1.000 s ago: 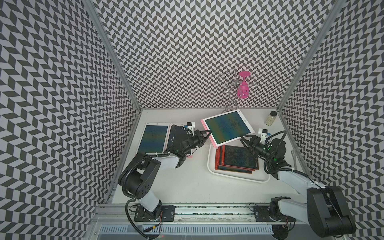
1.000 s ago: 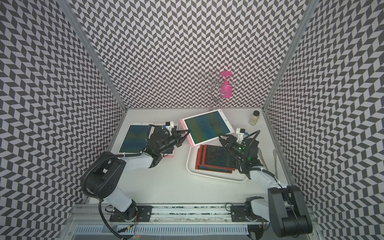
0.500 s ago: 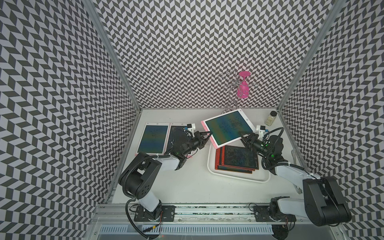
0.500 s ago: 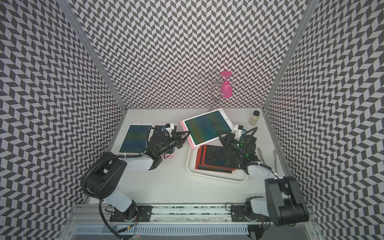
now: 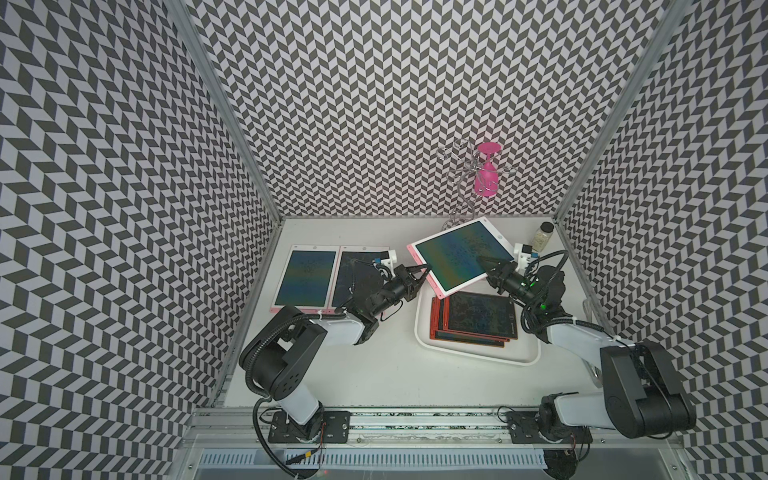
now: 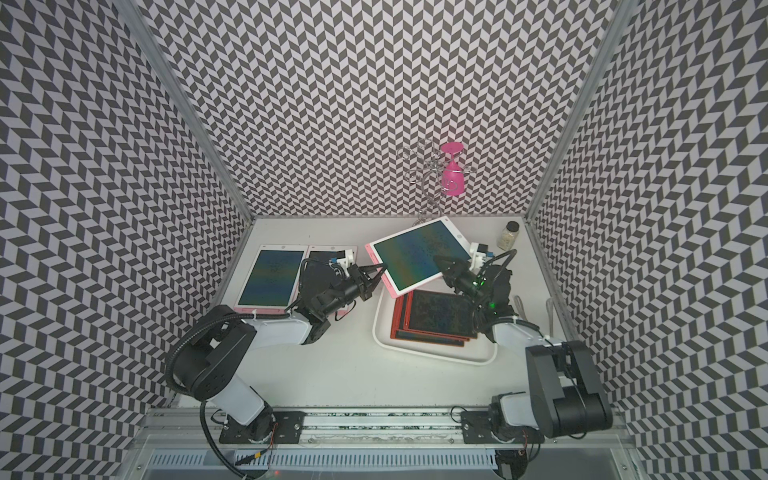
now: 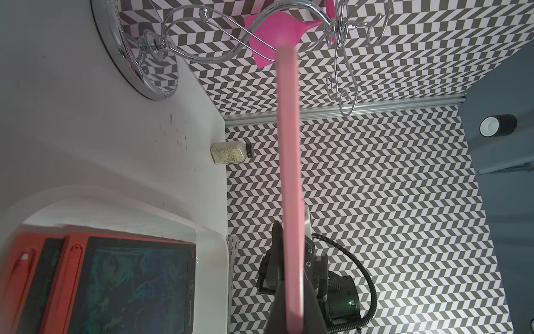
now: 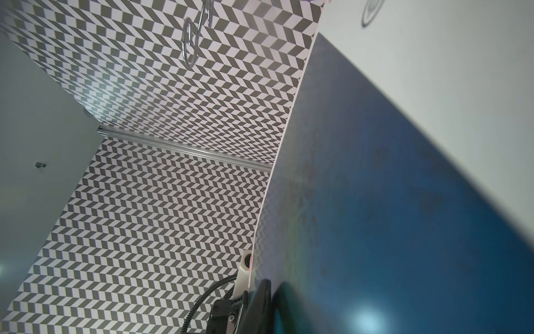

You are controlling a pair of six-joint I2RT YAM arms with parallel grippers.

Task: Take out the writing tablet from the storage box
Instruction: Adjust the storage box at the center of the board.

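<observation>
Writing tablet [image 5: 459, 253] hangs tilted over the storage box [image 5: 478, 357], long axis running pincer to pincer: your left pincer [image 5: 420, 272] clamps one end, right pincer [image 5: 485, 263] straddles the other, its grip you cannot tell

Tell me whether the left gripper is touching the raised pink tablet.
Touching. Left wrist view shows the left gripper clamped on both faces of the pink tablet's edge.

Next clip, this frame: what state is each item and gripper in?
lifted tablet: raised off the table, tilted.
left gripper: shut on the lifted tablet's edge.
right gripper: jaws around the opposite edge; clamped or not, unclear.
storage box: on the table, holding stacked red tablets.
two pink tablets: flat, side by side.
jar: upright, capped.
pink glass: hanging upside down on the wire rack.
</observation>
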